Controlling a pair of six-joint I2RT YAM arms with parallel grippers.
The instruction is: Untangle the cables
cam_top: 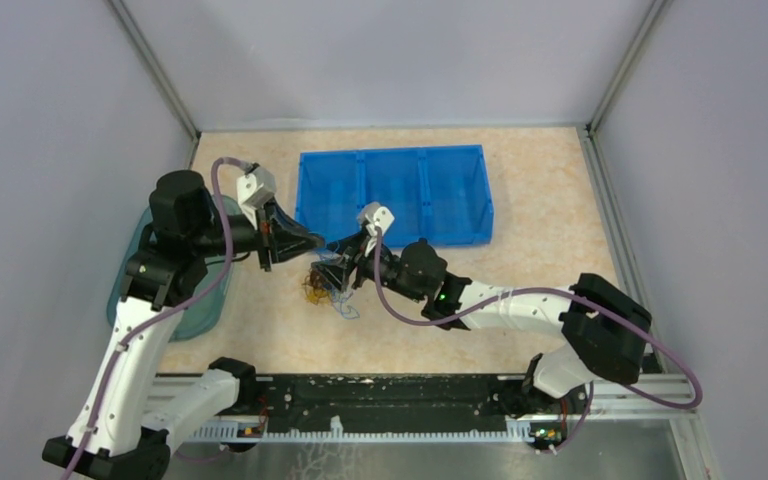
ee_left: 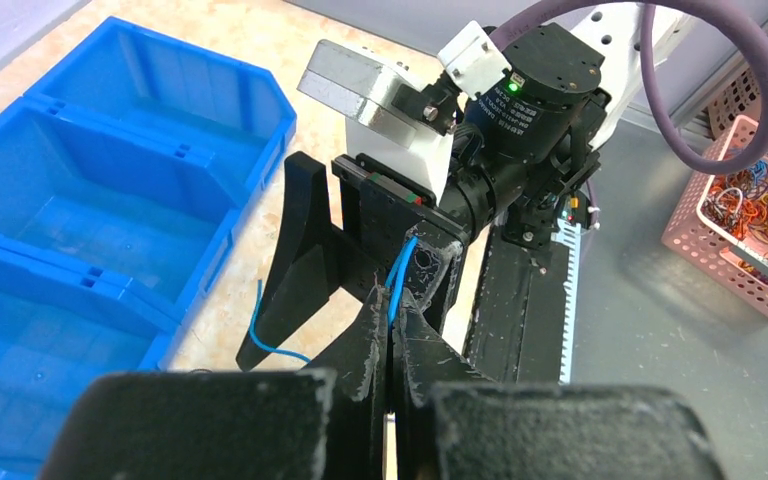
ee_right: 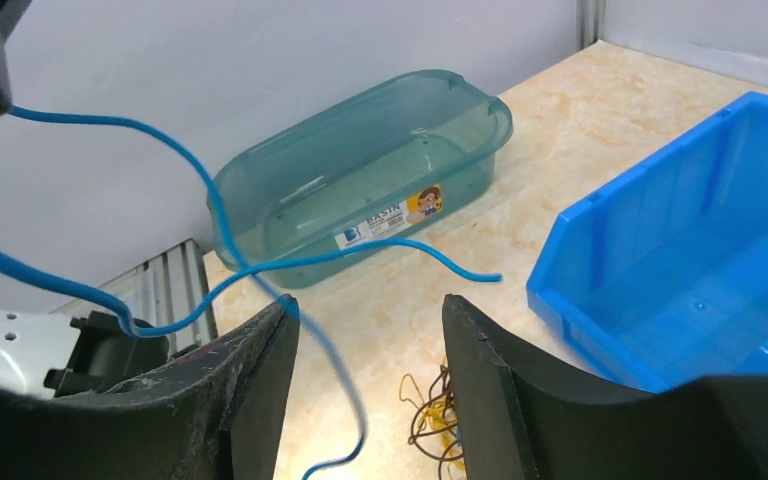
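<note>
**Top view.** The cables [cam_top: 325, 290], a small tangle of dark, yellow and blue wire, are lying on the table [cam_top: 520, 300] just in front of the blue bin [cam_top: 395, 195], under the two gripper tips. No single long axis can be given for the heap, but a blue loop trails from it toward the near edge. The left gripper [cam_top: 313, 241] is pointed right and the right gripper [cam_top: 337, 263] left, with the tips close together. Finger state cannot be told here. A teal tub [cam_top: 120, 290] is partly hidden under the left arm.

**Left wrist view.** The left fingers [ee_left: 365, 350] are pressed together on a blue wire [ee_left: 398, 280]. Its long axis runs up the frame toward the right gripper facing it. A second blue stretch hangs lower left. Shown only here — a pink basket [ee_left: 735, 150] of coloured wires, off the table at right.

**Right wrist view.** The right fingers [ee_right: 260, 390] are seen spread. The blue wire is laid across the edge of the finger at frame left, not clamped. It is strung from the left gripper's tip in the upper left corner and sags down to the right. The free end is pointed right, toward the bin. Dark and yellow strands lie on the table below the gap. The tub is shown whole only here, label outward.
</note>
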